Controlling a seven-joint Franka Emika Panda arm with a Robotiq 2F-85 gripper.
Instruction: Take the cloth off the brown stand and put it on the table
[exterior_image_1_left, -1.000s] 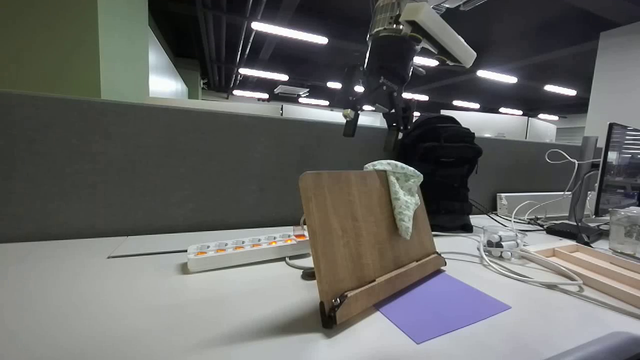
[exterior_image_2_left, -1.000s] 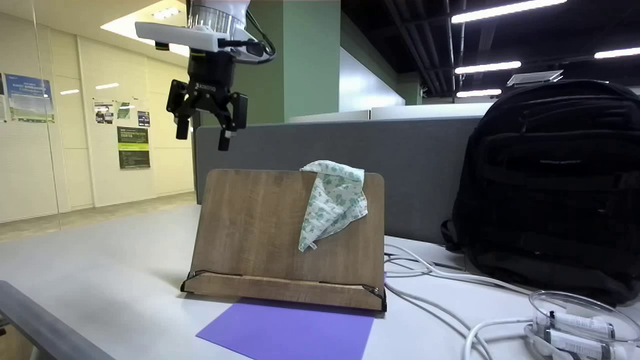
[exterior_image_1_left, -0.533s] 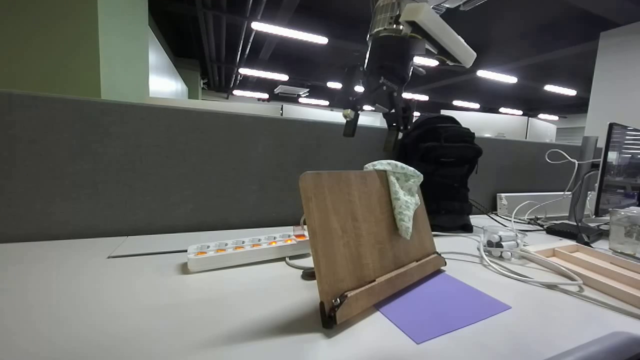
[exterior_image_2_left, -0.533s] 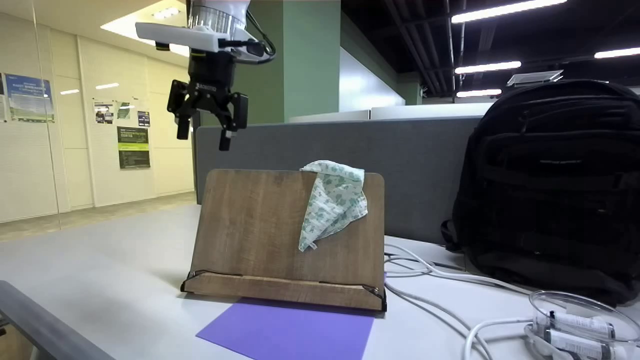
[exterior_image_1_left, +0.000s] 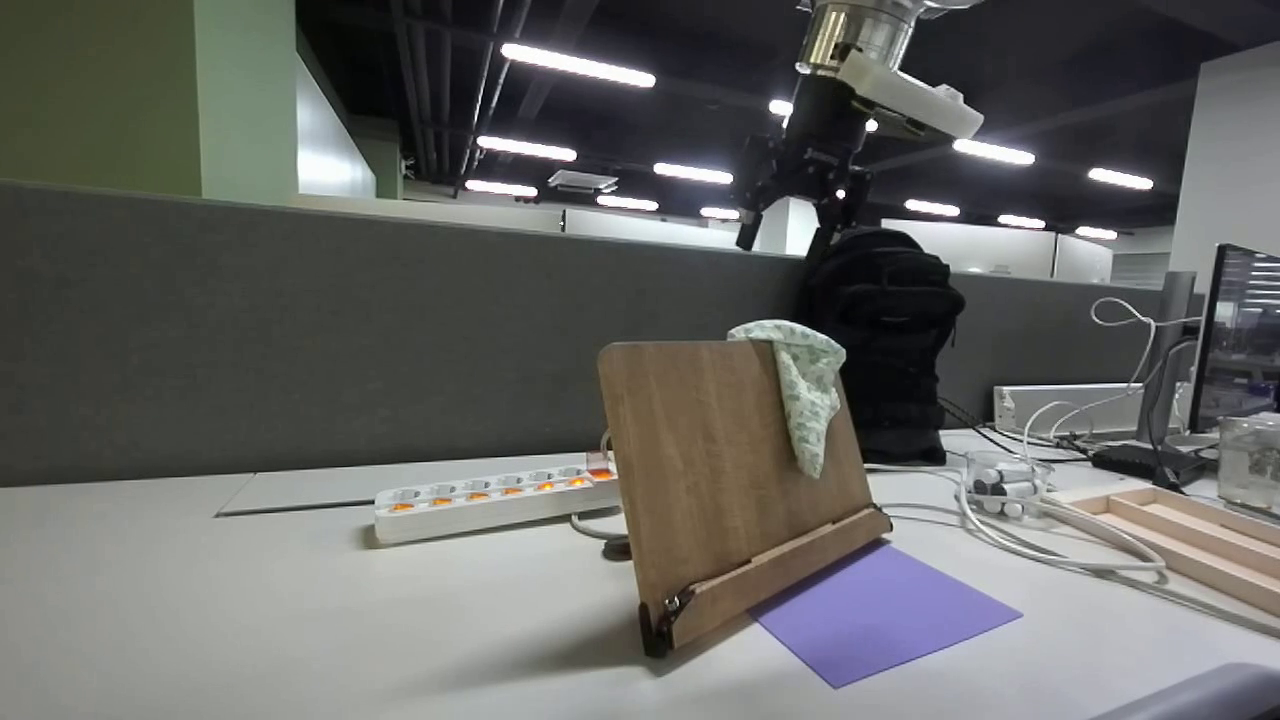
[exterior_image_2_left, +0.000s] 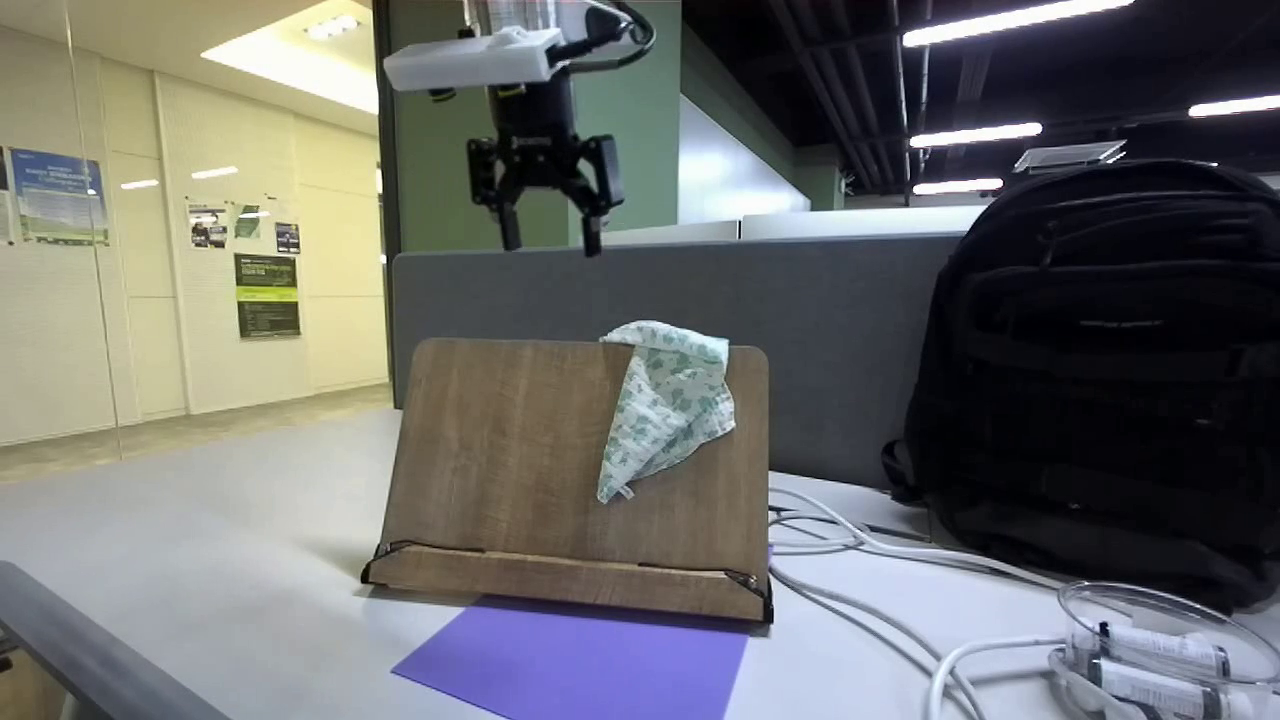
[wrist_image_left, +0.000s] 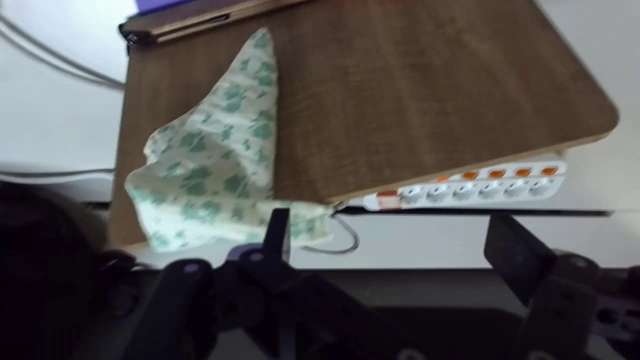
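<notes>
In an exterior view the arm (exterior_image_1_left: 860, 42) reaches down from above, slightly tilted, its gripper (exterior_image_1_left: 784, 242) pointing downward with the fingers spread apart. Lower, and well clear of the fingertips, the cloth (exterior_image_1_left: 806, 395) hangs draped over the top edge of the brown stand (exterior_image_1_left: 700, 470) — a black backpack (exterior_image_1_left: 888, 340) stands beyond it. In an exterior view the gripper hangs higher than the stand's top edge, off to one side of the cloth; a purple sheet (exterior_image_2_left: 590, 660) lies partly under the stand on the table (exterior_image_2_left: 250, 560). In the wrist view one finger hides part of the cloth's fold — a power strip (wrist_image_left: 480, 187) shows past the stand's edge.
</notes>
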